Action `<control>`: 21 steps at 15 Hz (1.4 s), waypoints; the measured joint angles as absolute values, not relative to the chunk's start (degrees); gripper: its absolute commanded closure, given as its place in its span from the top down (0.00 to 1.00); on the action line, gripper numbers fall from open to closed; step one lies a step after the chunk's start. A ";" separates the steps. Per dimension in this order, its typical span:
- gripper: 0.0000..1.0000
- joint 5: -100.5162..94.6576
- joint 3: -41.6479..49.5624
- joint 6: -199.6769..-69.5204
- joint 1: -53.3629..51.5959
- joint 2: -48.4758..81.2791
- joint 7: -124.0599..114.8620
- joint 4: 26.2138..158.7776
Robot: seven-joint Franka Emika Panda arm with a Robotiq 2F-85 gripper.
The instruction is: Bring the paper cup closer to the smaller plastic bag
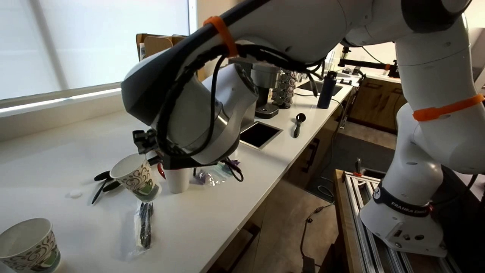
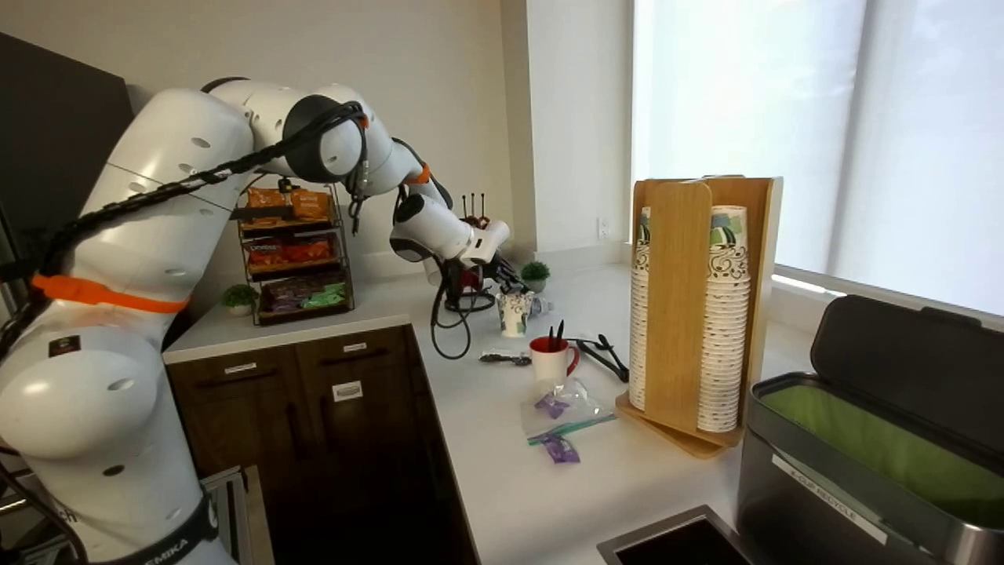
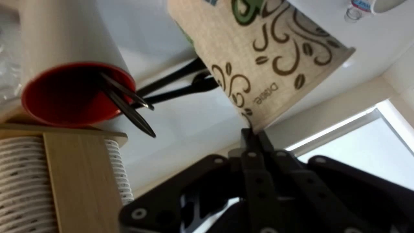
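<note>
- The gripper (image 3: 255,137) is at the bottom of the wrist view; its two fingers are pressed together and pinch the rim of a paper cup (image 3: 262,61).
- This paper cup occupies the upper middle of the wrist view. In an exterior view the paper cup (image 1: 138,180) is left of the middle, with its mouth upward; I cannot tell whether its base touches the counter (image 1: 182,231).
- The smaller plastic bag (image 1: 137,231), which is clear and narrow with dark things (image 1: 146,227) inside, lies on the counter, just below the cup in this same frame.
- A white mug (image 3: 74,48), red on the inside, is at the left of the wrist view, and two thin dark tips (image 3: 131,113) come out of it.
- A black utensil (image 3: 202,84) lies between the mug and the cup in the wrist view.
- A larger plastic bag (image 2: 576,412) with purple pieces (image 2: 553,406) lies below the mug in an exterior view.
- A second paper cup (image 1: 30,248) stands in the lower left corner of an exterior view.
- A wooden rack (image 2: 678,298) with stacks of cups (image 2: 725,337) stands right of the middle in an exterior view.
</note>
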State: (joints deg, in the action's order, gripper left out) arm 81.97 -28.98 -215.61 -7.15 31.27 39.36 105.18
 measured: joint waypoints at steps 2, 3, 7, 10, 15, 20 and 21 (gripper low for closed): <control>0.03 83.98 -29.24 -215.61 -7.47 31.87 40.50 105.32; 0.01 84.24 -29.25 -215.61 -7.58 31.98 40.62 105.32; 0.01 80.90 -28.48 -218.31 -8.12 32.22 38.41 105.06; 0.01 72.55 -19.84 -223.88 -15.58 32.89 27.40 104.83; 0.01 71.59 -16.32 -232.96 -20.75 38.35 18.59 104.84; 0.03 73.03 -14.49 -233.40 -22.19 41.18 14.12 104.79; 0.03 72.96 -14.49 -233.25 -22.20 41.17 14.03 104.78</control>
